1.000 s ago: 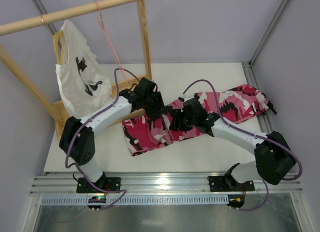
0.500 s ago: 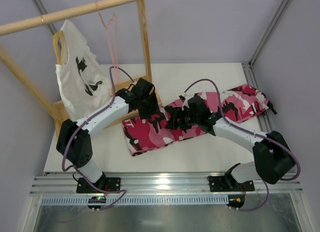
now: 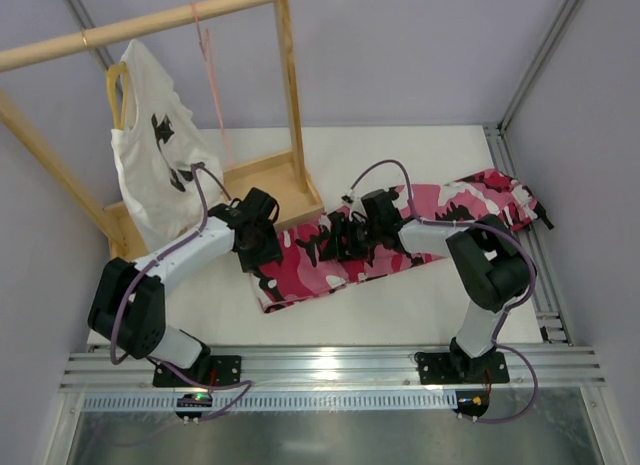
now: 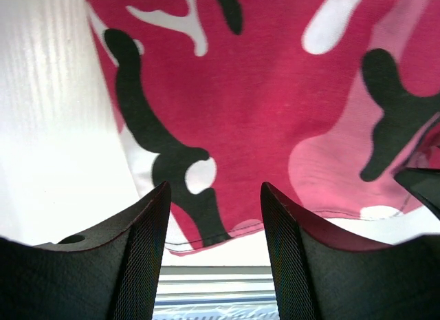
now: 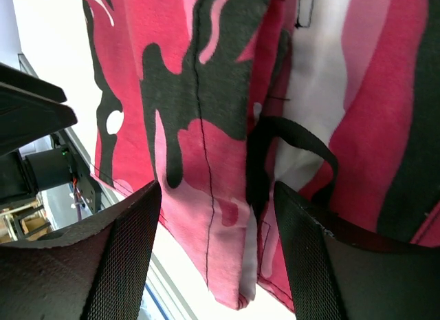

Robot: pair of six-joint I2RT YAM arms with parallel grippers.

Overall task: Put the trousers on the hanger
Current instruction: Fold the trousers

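The camouflage trousers (image 3: 400, 235) lie flat across the table, in pink, magenta, white and black. The thin pale-pink hanger (image 3: 212, 80) hangs from the wooden rail at the back. My left gripper (image 3: 262, 255) is open just above the trousers' left end; its view shows the cloth's hem (image 4: 227, 230) between the fingers. My right gripper (image 3: 340, 240) is open over the middle of the trousers, near a black loop (image 5: 289, 148) on the cloth. Neither gripper holds anything.
A wooden clothes rack (image 3: 290, 95) stands at the back left with its base board (image 3: 270, 180) on the table. A white T-shirt with black print (image 3: 160, 155) hangs there on a yellow hanger (image 3: 115, 90). Metal rails (image 3: 330, 370) run along the near edge.
Both arms have swung left along the trousers. The left gripper moved from the rack base down to the trousers' left end. The pink hanger swung and now hangs straighter.
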